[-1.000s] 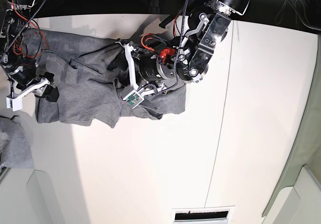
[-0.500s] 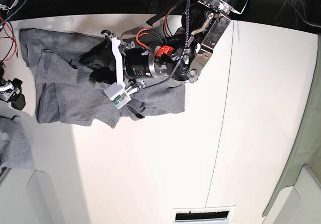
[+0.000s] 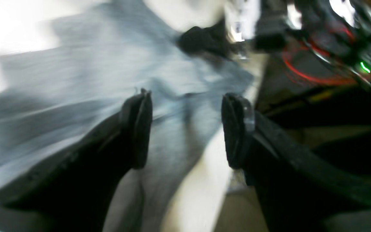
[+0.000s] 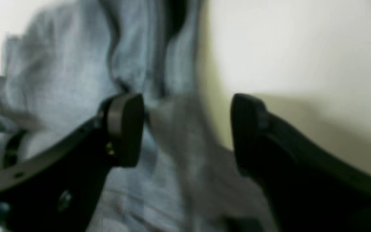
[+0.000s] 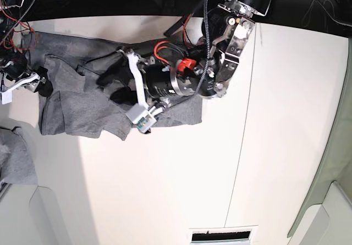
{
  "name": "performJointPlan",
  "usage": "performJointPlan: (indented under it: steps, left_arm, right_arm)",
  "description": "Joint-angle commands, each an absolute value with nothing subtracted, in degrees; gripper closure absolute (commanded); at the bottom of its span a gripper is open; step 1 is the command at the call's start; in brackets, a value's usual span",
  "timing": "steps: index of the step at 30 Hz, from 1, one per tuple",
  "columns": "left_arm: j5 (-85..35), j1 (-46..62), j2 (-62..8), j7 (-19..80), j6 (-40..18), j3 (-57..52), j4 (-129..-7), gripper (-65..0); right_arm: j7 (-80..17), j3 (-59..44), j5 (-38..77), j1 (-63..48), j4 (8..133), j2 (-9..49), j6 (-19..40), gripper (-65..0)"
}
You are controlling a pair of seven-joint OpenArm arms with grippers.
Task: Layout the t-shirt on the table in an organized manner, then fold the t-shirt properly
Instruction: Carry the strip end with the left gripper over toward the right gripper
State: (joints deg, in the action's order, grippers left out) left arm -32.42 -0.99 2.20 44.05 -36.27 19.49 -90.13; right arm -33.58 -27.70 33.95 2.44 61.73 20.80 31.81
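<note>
Now, line by line:

Left gripper (image 3: 185,129): jaws part open, nothing between them; it hovers over the middle of the t-shirt (image 5: 82,107), a little further in over the cloth than a moment ago.

Right gripper (image 4: 185,129): jaws apart and empty too, at the shirt's edge where grey cloth meets white table (image 5: 286,118). A second ago it was down by the lower corner of the shirt; now it sits higher along that same side in the base view.

T-shirt: bunched and creased near the table's far edge, folds heaped under the left arm, its near part lying flatter.

Grey cloth bunch (image 5: 16,160): off to the side, untouched.

Meaning: probably both arms are re-reaching for fresh holds; layout is not done and folding has not begun.
</note>
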Motion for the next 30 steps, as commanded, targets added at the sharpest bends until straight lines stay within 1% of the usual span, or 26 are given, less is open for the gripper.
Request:
performJointPlan:
  steps: [1, 6, 9, 10, 11, 13, 14, 15, 19, 20, 21, 22, 24, 26, 27, 28, 29, 30]
  left_arm:
    - [-33.7, -1.9, 2.7, 43.6, -36.7, 17.6, -91.5, -36.5]
    - [-35.2, -1.8, 2.3, 46.5, -37.2, 7.9, -91.5, -36.5]
    - [-35.4, -1.4, -0.2, 46.5, -37.2, 3.7, -91.4, -36.5]
    - [-35.4, -1.0, -1.4, 46.5, -37.2, 2.4, -91.4, -36.5]
    - [-35.4, -0.6, -2.7, 46.3, -37.2, 1.3, -91.4, -36.5]
    - [-36.2, 0.6, -5.0, 45.3, -37.1, 0.0, -91.4, -36.5]
    - [-36.8, 1.2, -6.0, 44.3, -37.1, 0.0, -91.4, -36.5]
    - [-37.3, 1.7, -6.8, 43.4, -37.2, 0.1, -91.4, -36.5]
    - [-35.6, 1.8, -5.9, 38.3, -37.1, 1.1, -91.3, -36.3]
    - [-33.8, 1.5, -5.3, 36.8, -36.2, 1.7, -91.0, -36.0]
    - [-32.1, 0.9, -4.5, 36.1, -34.6, 2.5, -90.6, -35.0]
    - [-30.4, 0.2, -3.6, 35.7, -32.9, 3.2, -90.1, -32.6]
    - [-27.3, -1.7, -1.8, 35.7, -31.2, 4.2, -88.5, -22.9]
    - [-23.9, -3.8, -0.2, 35.5, -31.1, 5.2, -86.2, -11.0]
    - [-22.0, -4.9, 0.4, 35.3, -31.0, 5.8, -84.8, -6.4]
    - [-20.1, -5.9, 0.9, 35.0, -31.0, 6.4, -83.1, -3.4]
    - [-18.4, -6.8, 1.1, 34.5, -29.7, 6.8, -81.1, -1.6]
    - [-17.1, -7.7, 1.3, 33.8, -27.6, 7.2, -78.8, -1.2]
  right_arm:
    - [-33.4, -26.8, 34.1, 3.3, 62.1, 21.8, 31.9, -42.2]
    - [-33.5, -23.9, 35.7, 3.3, 62.1, 20.8, 31.9, -42.2]
    - [-33.5, -23.9, 37.4, 3.3, 62.2, 20.8, 31.9, -41.9]
    - [-33.5, -23.9, 37.5, 3.3, 62.2, 20.8, 31.9, -39.6]
    - [-33.7, -23.9, 37.5, 3.3, 62.2, 20.8, 31.9, -34.9]
    - [-34.3, -23.9, 37.5, 3.3, 62.2, 20.8, 31.9, -21.6]
    - [-34.5, -23.9, 37.6, 3.3, 62.2, 20.8, 32.0, -16.4]
    - [-34.5, -23.9, 37.6, 3.3, 62.2, 20.8, 31.9, -13.5]
    - [-34.5, -23.9, 38.6, 3.3, 62.2, 20.8, 31.9, -11.7]
    - [-34.6, -23.9, 38.5, 3.3, 62.2, 20.8, 32.0, -8.9]
    - [-34.6, -23.9, 38.5, 3.2, 62.2, 20.8, 31.9, -4.4]
    - [-34.6, -23.9, 38.5, 3.1, 62.2, 20.8, 31.9, 0.0]
    - [-34.6, -23.9, 38.5, 3.1, 62.2, 20.8, 31.9, 0.0]
    - [-34.5, -23.9, 38.6, 3.2, 62.2, 20.8, 32.0, 0.0]
    - [-34.5, -23.9, 38.6, 3.2, 62.2, 20.8, 32.0, 0.0]
    - [-34.5, -23.9, 38.6, 3.2, 62.2, 20.8, 32.0, 0.0]
    - [-34.6, -23.9, 38.5, 3.1, 62.2, 20.8, 32.0, 0.0]
    - [-34.6, -23.9, 38.4, 3.1, 62.2, 20.8, 32.0, 0.0]
